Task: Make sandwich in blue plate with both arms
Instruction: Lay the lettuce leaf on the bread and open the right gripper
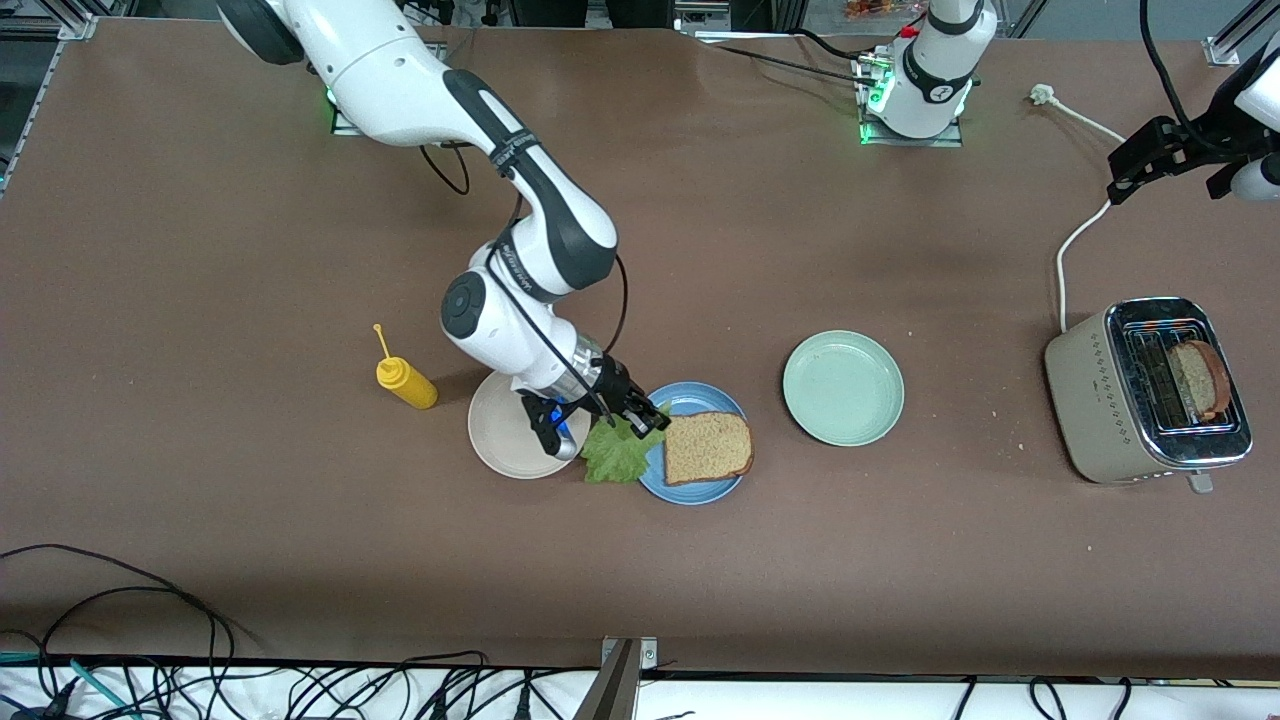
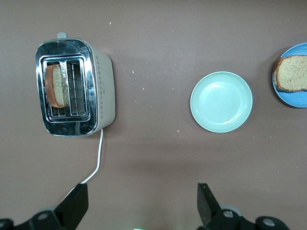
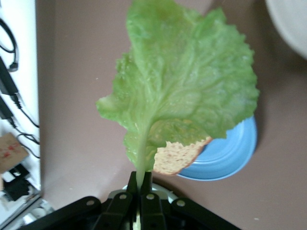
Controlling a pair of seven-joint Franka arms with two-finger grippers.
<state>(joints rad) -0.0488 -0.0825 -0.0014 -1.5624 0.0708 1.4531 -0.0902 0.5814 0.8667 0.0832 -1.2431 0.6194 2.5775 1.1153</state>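
I am watching the right gripper [image 1: 640,420] pinching the stem of the lettuce leaf [image 1: 618,455] between fully closed fingers; in the right wrist view the leaf [image 3: 184,81] is hanging flat out from the fingertips [image 3: 142,184]. The gripper is hovering over the edge of the blue plate [image 1: 690,488] where that plate is sitting just beside the cream-white plate [image 1: 500,440]. The leaf is drooping over the blue plate's rim on that side and over the table.

One bread slice [image 1: 708,447] is lying flat on the blue plate, covering much of it. The yellow squeeze bottle [image 1: 404,379] is lying tilted on the table near the cream-white plate, toward the right arm's end of the table.

The left gripper [image 1: 1150,160] is waiting up in the air with its fingers [image 2: 76,203] spread wide and nothing between them, over the table near the toaster [image 1: 1145,390]. A second bread slice [image 1: 1195,378] is standing upright in one toaster slot. The mint-green plate [image 1: 843,388] is sitting between the blue plate and the toaster, apart from both. The toaster's white cord [image 1: 1075,240] is running across the table.
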